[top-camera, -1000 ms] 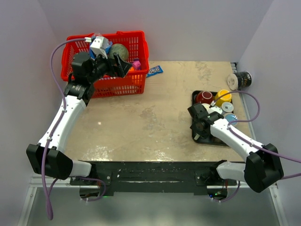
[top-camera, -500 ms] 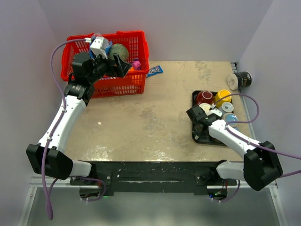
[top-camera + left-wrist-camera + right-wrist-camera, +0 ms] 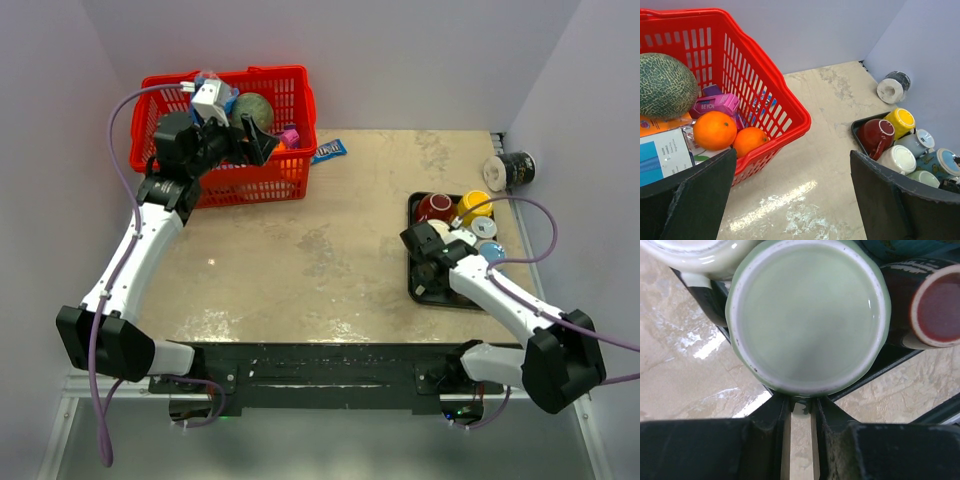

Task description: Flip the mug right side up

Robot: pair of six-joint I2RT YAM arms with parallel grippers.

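A pale green mug (image 3: 807, 315) stands upside down in the black tray (image 3: 883, 374), its flat base facing my right wrist camera. My right gripper (image 3: 801, 405) is shut, its fingertips pinching the mug's handle at the near rim. In the top view the right gripper (image 3: 430, 258) sits over the tray's (image 3: 414, 204) left part. The green mug (image 3: 925, 177) also shows in the left wrist view. My left gripper (image 3: 256, 142) is open and empty, held in the air at the red basket's front right corner.
The tray holds several other mugs, upside down: cream (image 3: 695, 252), dark with a red base (image 3: 935, 305), red (image 3: 435, 207), yellow (image 3: 475, 203). A red basket (image 3: 250, 186) with melon, oranges and boxes stands back left. A tape roll (image 3: 510, 170) lies back right, a blue packet (image 3: 328, 152) beside the basket.
My right gripper has shifted slightly over the tray's left part, first a little left, then a little right. The left arm has not moved.
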